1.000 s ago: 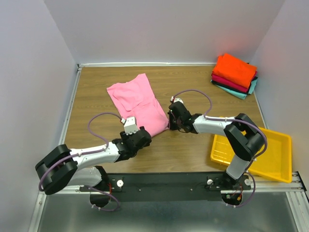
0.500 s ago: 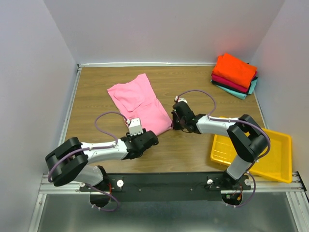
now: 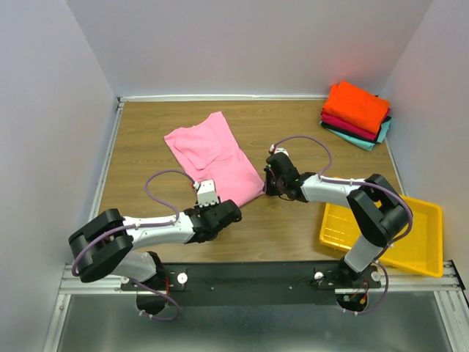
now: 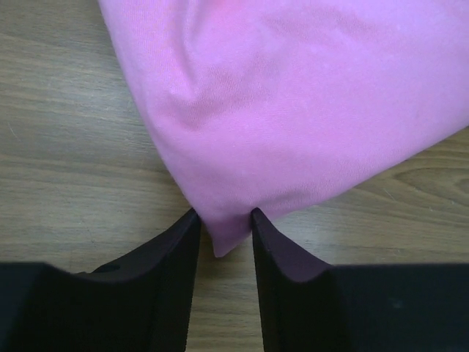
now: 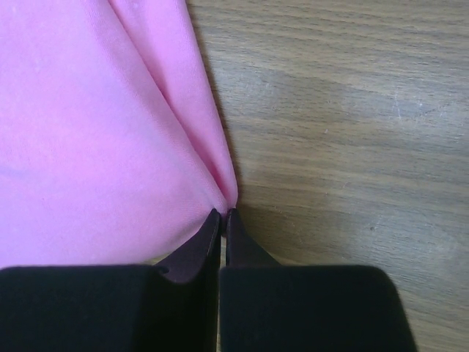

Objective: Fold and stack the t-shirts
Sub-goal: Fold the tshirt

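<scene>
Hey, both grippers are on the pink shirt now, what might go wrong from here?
The left gripper is closing on only the very tip of the pink shirt, so the corner may slip out when lifted. The right gripper holds just a thin edge fold; losing either grip would probably leave a crooked fold.

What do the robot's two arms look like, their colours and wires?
The left arm and right arm have white tubular links between chunky black joints. A thin lavender cable loops along each. A small white box sits near the left wrist. The left gripper and right gripper each end in two black tapered fingers.
</scene>
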